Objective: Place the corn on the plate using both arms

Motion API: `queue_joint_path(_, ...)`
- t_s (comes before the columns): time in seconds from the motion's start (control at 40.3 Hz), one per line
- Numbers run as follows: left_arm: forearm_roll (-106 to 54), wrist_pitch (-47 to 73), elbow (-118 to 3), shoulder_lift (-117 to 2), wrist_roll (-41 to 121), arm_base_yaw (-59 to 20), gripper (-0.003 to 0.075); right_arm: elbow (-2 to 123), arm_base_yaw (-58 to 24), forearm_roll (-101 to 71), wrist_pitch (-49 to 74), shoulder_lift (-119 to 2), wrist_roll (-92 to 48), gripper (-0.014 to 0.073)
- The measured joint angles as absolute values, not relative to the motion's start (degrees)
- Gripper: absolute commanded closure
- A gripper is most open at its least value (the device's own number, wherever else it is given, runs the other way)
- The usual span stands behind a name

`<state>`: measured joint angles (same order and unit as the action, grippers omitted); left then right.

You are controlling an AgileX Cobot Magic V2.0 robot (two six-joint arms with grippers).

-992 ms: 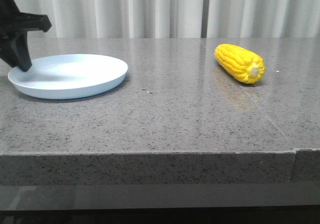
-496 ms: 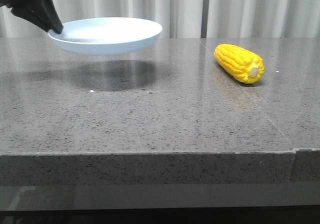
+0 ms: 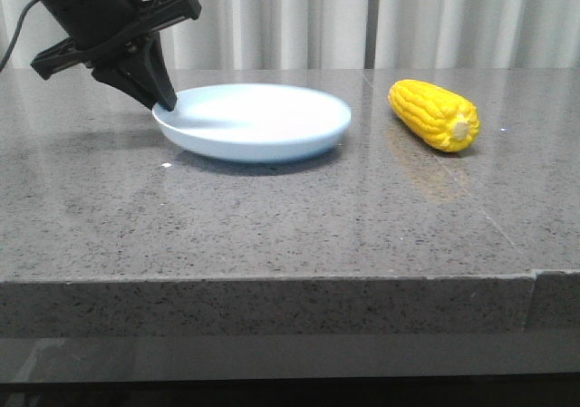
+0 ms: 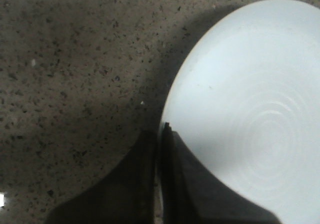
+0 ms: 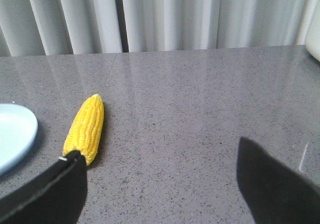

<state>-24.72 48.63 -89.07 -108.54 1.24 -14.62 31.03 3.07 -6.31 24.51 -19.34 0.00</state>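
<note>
Grey speckled stone desk [image 3: 272, 217], polished, with white pleated curtains [image 3: 362, 17] hanging behind its far edge.

Left gripper [image 3: 163, 104], black and angular, comes down from the far left corner of the desk. Its fingers are pinched together on the left rim of the shallow round pale blue-white plastic plate [image 3: 258, 121]. The left wrist view confirms it: the two dark fingers [image 4: 167, 149] close onto the rim with only the plate's edge [image 4: 240, 114] between them, one finger over the inner surface, one outside. Faint concentric rings show on the plate's floor.

The plate sits near the far edge, left of centre. Whether its underside is fully down on the desk I cannot tell; a thin dark shadow runs beneath its near side.

Bright yellow cob of corn [image 3: 433, 114] with rows of kernels lies on its side on the desk, toward the far right, pale cut end facing the near right. It is clear of the plate, with bare desk between them. Its reflection shows in the polish just in front of it.

Right gripper [image 5: 160, 184], seen in the right wrist view only: fingers spread wide, nothing between them, hovering above the desk. The corn [image 5: 85, 129] lies beside one fingertip in that view, untouched.
</note>
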Motion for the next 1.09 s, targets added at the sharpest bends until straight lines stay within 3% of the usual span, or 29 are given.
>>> queue_joint_path(0.149,-24.7,48.4,-89.1,-109.0,1.2,-14.6,0.0346,31.0,3.1,-6.3,24.5,-19.3,0.0,-0.0039)
queue_joint_path(0.273,-23.5,48.4,-89.1,-108.1,1.9,-14.7,0.0323,31.0,3.1,-6.3,24.5,-19.3,0.0,-0.0039)
queue_joint_path(0.372,-20.3,48.4,-89.1,-105.3,2.3,-14.9,0.0384,31.0,3.1,-6.3,24.5,-19.3,0.0,-0.0039)
queue_joint_path(0.744,0.6,51.5,-82.4,-89.3,-5.0,-14.9,0.0734,31.0,3.1,-6.3,24.5,-19.3,0.0,-0.0039)
queue_joint_path(1.091,5.9,49.4,-67.6,-73.8,-7.3,-7.2,0.0740,31.0,3.1,-6.3,24.5,-19.3,0.0,-0.0039)
